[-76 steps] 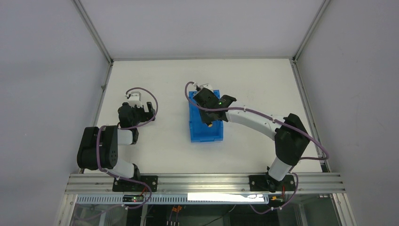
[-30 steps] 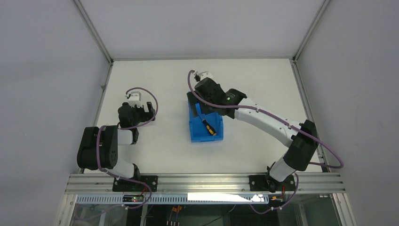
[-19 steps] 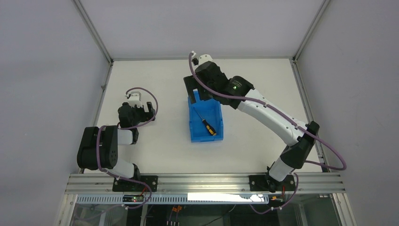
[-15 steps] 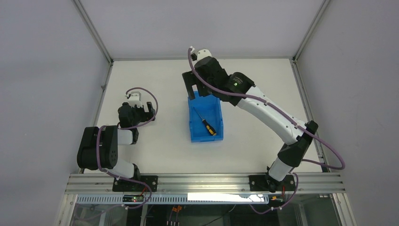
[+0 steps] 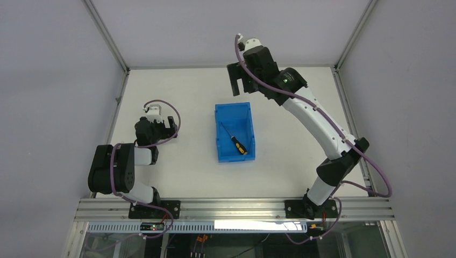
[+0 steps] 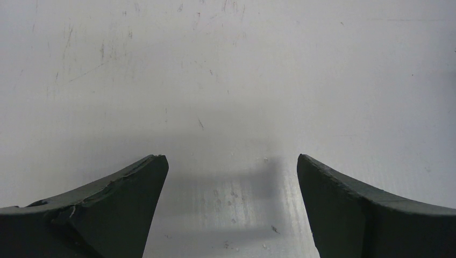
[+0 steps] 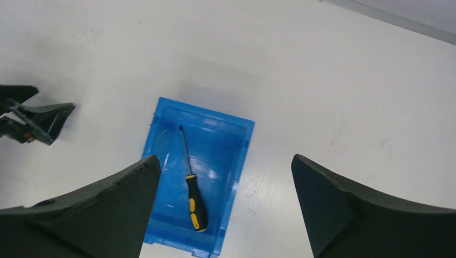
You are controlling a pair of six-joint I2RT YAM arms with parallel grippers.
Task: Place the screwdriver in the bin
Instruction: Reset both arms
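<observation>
Pale grey walls (image 5: 48,80) enclose a white table (image 5: 183,172) (scuffed), evenly lit.

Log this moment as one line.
screwdriver: lying inside bin | right tool: open, empty, clear of bin | left tool: open, empty | task: looks done

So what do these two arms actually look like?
The left arm and right arm are white tubes with chunky black joints, each trailed by a looping purple cable. A green light glows near the right wrist. The left pincer and right pincer have two dark, matte, wedge-shaped fingers each.
</observation>
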